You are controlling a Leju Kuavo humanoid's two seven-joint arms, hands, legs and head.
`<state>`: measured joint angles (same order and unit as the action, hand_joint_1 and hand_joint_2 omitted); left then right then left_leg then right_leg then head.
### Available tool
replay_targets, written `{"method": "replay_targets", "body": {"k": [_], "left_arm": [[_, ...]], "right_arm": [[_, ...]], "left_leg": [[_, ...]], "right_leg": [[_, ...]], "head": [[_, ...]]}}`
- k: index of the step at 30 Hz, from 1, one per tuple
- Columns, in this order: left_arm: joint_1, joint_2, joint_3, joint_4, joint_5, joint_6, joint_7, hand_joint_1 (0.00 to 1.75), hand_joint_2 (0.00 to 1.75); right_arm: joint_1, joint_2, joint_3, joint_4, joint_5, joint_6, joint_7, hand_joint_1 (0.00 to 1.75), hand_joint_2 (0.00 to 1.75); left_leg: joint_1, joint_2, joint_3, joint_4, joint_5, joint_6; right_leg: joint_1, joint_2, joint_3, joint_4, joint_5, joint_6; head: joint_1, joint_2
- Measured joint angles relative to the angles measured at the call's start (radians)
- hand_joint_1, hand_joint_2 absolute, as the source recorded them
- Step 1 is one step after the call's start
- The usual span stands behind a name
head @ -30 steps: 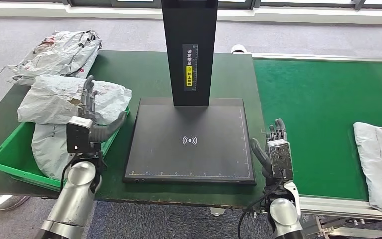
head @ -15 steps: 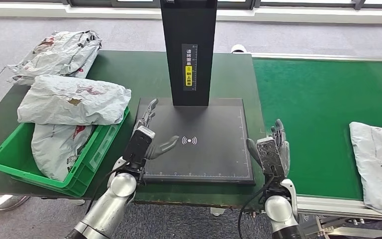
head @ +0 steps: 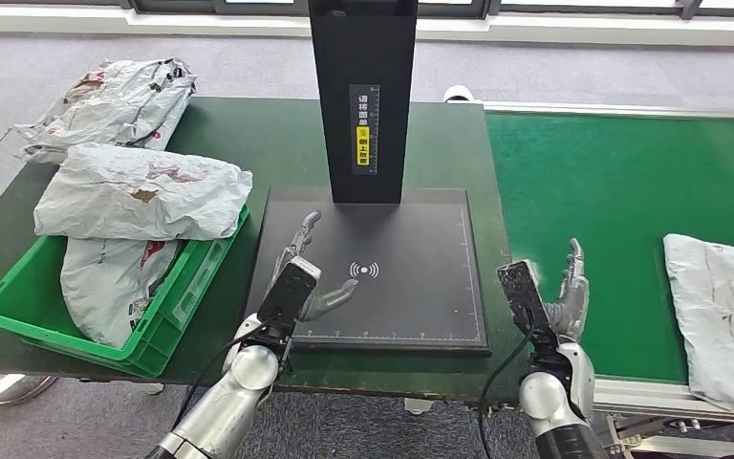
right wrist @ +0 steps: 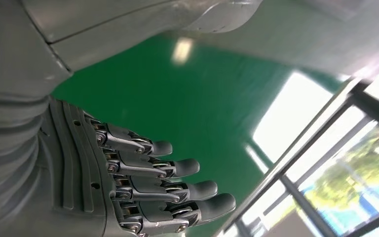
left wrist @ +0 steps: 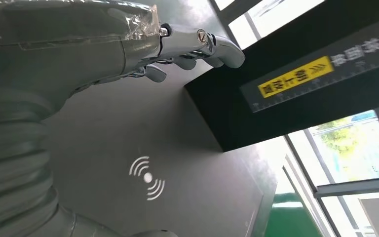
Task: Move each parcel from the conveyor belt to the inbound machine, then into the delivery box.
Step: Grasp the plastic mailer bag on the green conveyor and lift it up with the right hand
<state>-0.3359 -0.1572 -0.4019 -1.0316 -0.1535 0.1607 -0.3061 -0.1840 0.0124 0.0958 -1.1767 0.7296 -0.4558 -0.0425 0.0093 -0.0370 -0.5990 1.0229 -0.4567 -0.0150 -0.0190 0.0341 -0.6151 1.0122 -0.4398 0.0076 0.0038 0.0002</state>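
**Hovering with both hands empty, a parcel waiting on the belt**

Reaching in from the near edge of the desk (head: 248,134), the left hand (head: 298,277) is over the near left part of the inbound machine's black scan plate (head: 411,306), its fingers apart and stretched toward the far side, holding nothing. The left wrist view shows those fingers (left wrist: 202,44) extended above the plate, with the white wireless symbol (left wrist: 147,177) printed on the surface beneath.

The right hand (head: 559,296) is raised just beside the plate's near right corner, over the edge of the green conveyor belt (head: 593,191). Its fingers are spread and empty; in the right wrist view they (right wrist: 177,187) lie side by side, slightly curled, above the green belt surface.

To the right, a grey parcel (head: 717,306) lies flat on the belt near its right end, well apart from the right hand.

On the left of the desk, the green delivery box (head: 19,316) holds a grey parcel in the box (head: 105,287), and a larger crumpled parcel on top (head: 139,191) lies across its far rim.

Farther back, the machine's black upright column (head: 363,96) rises from the far edge of the plate, carrying a yellow label (head: 364,142). At the far left corner of the desk lies another crumpled parcel heap (head: 115,96).
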Motion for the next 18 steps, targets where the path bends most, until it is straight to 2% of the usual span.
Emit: {"method": "replay_targets", "body": {"k": [6, 14, 18], "left_arm": [[0.026, 0.000, 0.002, 0.001, 0.073, -0.030, 0.000, 0.00, 1.75], [0.037, -0.001, 0.002, 0.001, 0.082, -0.035, 0.000, 0.00, 1.75], [0.041, -0.002, 0.005, 0.001, 0.105, -0.048, 0.000, 0.00, 1.75]], "right_arm": [[-0.005, -0.038, -0.097, 0.059, 0.166, -0.053, 0.072, 0.00, 1.75], [-0.006, -0.053, -0.146, 0.098, 0.193, -0.059, 0.081, 0.00, 1.75], [-0.008, -0.063, -0.170, 0.122, 0.285, -0.077, 0.131, 0.00, 1.75]], "left_leg": [[0.000, 0.000, -0.001, 0.000, 0.000, 0.000], [0.000, 0.000, 0.000, 0.000, 0.000, 0.001], [0.000, 0.000, 0.000, 0.000, 0.000, 0.001]], "right_leg": [[0.000, 0.000, 0.000, 0.000, 0.000, 0.000], [0.000, 0.000, 0.000, 0.000, 0.000, 0.000], [0.000, 0.000, 0.000, 0.000, 0.000, 0.000]], "head": [[0.000, 0.000], [0.000, 0.000], [0.000, 0.000]]}}
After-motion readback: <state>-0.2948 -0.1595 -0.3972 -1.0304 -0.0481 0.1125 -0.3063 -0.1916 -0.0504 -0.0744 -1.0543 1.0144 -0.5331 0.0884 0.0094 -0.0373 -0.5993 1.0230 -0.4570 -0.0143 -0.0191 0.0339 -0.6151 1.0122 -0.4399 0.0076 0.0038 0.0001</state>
